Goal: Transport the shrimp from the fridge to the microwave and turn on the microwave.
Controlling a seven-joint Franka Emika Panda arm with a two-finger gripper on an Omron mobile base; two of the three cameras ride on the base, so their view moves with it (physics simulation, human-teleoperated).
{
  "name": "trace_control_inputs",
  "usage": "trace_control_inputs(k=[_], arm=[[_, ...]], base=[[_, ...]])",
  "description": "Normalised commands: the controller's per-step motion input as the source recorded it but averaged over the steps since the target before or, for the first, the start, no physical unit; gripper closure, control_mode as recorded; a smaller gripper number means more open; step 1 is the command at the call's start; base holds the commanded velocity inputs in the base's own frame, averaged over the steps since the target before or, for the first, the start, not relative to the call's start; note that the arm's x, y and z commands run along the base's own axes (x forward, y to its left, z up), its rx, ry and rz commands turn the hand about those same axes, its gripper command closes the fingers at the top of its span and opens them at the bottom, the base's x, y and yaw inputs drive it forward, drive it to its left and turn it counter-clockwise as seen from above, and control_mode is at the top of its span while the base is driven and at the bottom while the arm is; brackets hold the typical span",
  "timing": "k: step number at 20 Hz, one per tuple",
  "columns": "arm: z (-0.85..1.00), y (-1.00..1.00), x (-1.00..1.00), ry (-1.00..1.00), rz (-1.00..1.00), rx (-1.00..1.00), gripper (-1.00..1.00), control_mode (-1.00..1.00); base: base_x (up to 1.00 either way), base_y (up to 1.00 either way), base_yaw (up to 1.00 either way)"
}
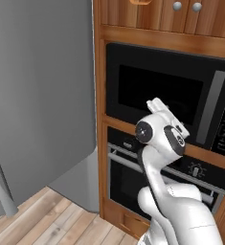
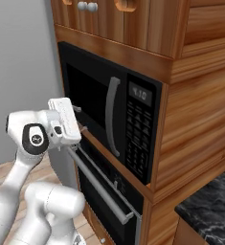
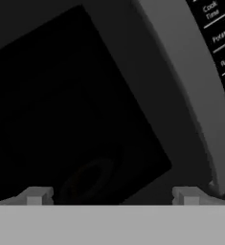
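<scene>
**Arm up at the microwave door, fingers wide, nothing held**

OK, biggest first: fridge [image 1: 39,95] fills the left of the left base view, flat grey door, w/ a grey bar handle low at the left edge. Door looks open from here; can't see inside.

Next, the wood cabinet column [image 2: 200,119] beside it, round grey knobs up top. Built into it: the microwave [image 2: 109,119], black box, door shut, dark window, grey vertical handle [image 2: 112,115] just left of the keypad [image 2: 138,131]. Small display above the keys shows digits, looks like 4:10.

Below the microwave, touching the same wood frame: black oven [image 2: 111,201] w/ a horizontal bar handle and a knob on its panel.

Now the arm: white, rising in front of the oven, wrist bent twd the microwave door. Gripper [image 3: 113,195] right up near the dark window; fingers [image 3: 35,195] spread about as wide as they go, gap betw them bare, no grip on anything. Hand view: window glass ahead, handle sweeping diagonally at right, keypad labels in the top right corner.

Shrimp: a tiny orange speck at the hand view's right edge beside one finger; can't tell if that's it.
</scene>
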Motion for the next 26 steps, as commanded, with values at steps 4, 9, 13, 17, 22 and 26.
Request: trace_control_inputs(k=[4, 9, 13, 17, 22, 26], arm=[[0.21, 0.05, -0.64, -0.01, -0.19, 0.06, -1.00, -1.00], [0.01, 0.06, -0.66, 0.00, -0.20, 0.03, -1.00, -1.00], [0.00, 0.00, -0.76, -0.02, -0.08, 0.03, -1.00, -1.00], [0.00, 0.00, -0.85, -0.07, 0.00, 0.01, -1.00, -1.00], [0.00, 0.00, -0.88, -0.09, 0.00, 0.00, -1.00, -1.00], [-0.17, -0.23, -0.99, -0.23, 0.06, 0.03, -1.00, -1.00]], base=[[0.00, 0.00, 0.00], [0.00, 0.00, 0.00], [0.00, 0.00, 0.00], [0.00, 0.00, 0.00], [0.00, 0.00, 0.00], [0.00, 0.00, 0.00]])
